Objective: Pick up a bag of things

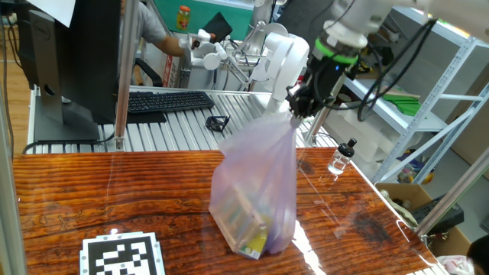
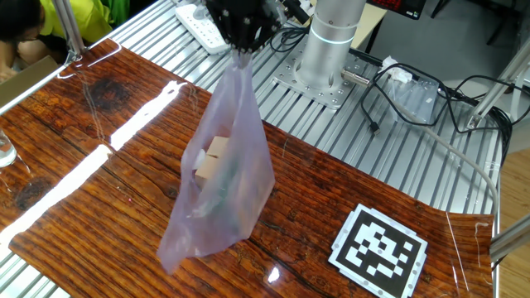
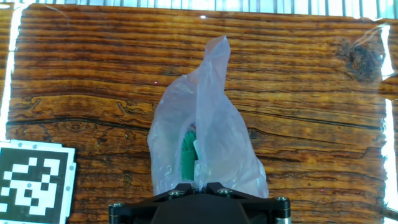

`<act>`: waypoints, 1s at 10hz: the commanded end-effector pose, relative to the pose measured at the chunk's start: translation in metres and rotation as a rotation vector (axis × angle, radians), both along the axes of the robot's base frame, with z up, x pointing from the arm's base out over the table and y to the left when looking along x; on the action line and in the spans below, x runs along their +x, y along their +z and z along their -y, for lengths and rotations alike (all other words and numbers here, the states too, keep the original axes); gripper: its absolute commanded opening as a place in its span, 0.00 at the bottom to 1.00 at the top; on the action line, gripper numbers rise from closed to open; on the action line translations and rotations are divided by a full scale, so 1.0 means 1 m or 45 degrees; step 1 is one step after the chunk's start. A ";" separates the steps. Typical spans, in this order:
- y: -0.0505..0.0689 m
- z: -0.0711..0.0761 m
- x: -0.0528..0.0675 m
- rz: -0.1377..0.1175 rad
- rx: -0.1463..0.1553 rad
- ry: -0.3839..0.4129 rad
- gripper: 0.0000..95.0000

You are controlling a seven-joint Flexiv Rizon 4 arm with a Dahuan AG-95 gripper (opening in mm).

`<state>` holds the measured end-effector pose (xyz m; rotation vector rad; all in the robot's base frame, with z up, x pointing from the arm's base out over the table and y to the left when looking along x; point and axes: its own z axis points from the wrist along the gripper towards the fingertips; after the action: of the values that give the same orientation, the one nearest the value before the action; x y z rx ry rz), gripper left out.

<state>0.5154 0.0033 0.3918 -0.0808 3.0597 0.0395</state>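
The bag of things (image 1: 256,195) is a translucent pale lilac plastic bag, stretched tall from its gathered top. Yellow and green packets show near its bottom. It also shows in the other fixed view (image 2: 224,178), with a tan box inside, and in the hand view (image 3: 202,137), with a green item inside. My gripper (image 1: 299,109) is shut on the bag's gathered top and holds it from above; it shows as black fingers in the other fixed view (image 2: 243,45) and at the bottom edge of the hand view (image 3: 200,184). The bag's bottom is at or just above the wooden table (image 1: 92,191); I cannot tell which.
A black-and-white marker tag (image 1: 124,256) lies at the table's near left corner. A small bottle (image 1: 341,157) stands at the table's right edge. A keyboard (image 1: 168,100) and monitor sit behind on the metal bench. The arm's base (image 2: 331,41) and cables (image 2: 414,91) stand beyond the table.
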 end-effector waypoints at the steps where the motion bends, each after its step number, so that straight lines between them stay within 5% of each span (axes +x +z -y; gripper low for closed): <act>1: 0.013 0.000 -0.001 0.000 -0.006 -0.006 0.00; 10: 0.060 0.005 -0.006 -0.037 -0.055 -0.002 0.00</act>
<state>0.5091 -0.0022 0.4524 -0.0833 3.0920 -0.0280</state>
